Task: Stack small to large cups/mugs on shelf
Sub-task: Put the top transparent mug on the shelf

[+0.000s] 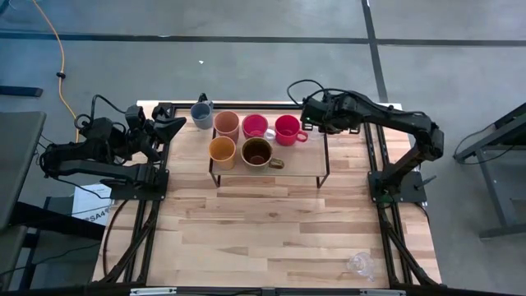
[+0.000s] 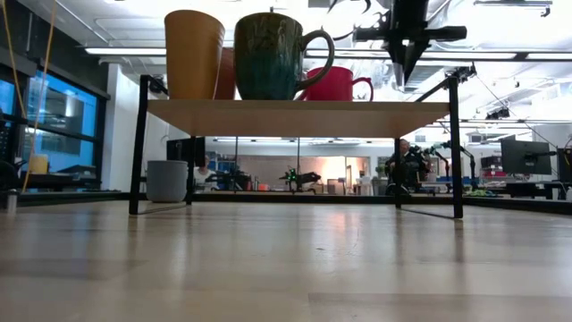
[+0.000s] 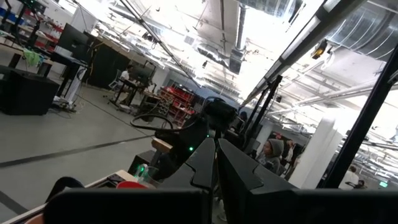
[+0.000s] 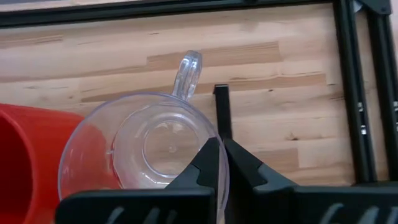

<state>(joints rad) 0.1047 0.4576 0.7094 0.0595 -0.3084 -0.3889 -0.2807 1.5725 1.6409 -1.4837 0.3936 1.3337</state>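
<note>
Left arm: folded at the counter's left edge; left gripper (image 1: pixel 175 125) closed.
Right arm: stretched leftward from its base; right gripper (image 1: pixel 297 115) closed.

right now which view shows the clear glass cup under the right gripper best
Right wrist view: the clear glass cup is large in it, handle and rim plain. High view has only a faint glint; low and left wrist views don't show it.

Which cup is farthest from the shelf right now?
The clear glass cup. It stands alone near a corner of the tabletop on the right arm's side, while all the coloured cups sit on or right beside the shelf.
</note>
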